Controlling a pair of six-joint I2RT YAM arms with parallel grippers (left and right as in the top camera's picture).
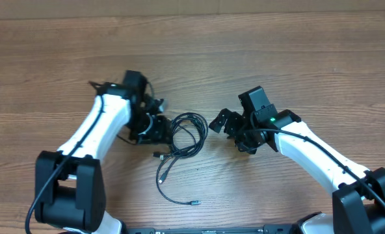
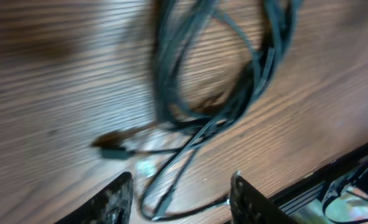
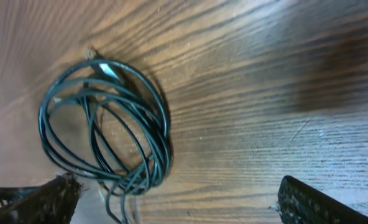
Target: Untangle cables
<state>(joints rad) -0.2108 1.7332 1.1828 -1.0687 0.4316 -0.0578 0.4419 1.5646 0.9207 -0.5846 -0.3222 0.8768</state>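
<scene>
Both arms bend inward low over the wooden table (image 1: 62,58), the left gripper (image 1: 159,129) with fingers partly apart, the right gripper (image 1: 220,122) spread wide, both holding nothing, and the cables (image 1: 187,134) lie coiled between them.

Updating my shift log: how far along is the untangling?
Done: at least two plug-tipped tails trail free. In hand: nothing; the left gripper and right gripper hang open on either side. Left: the cables lie looped in one coil.
</scene>
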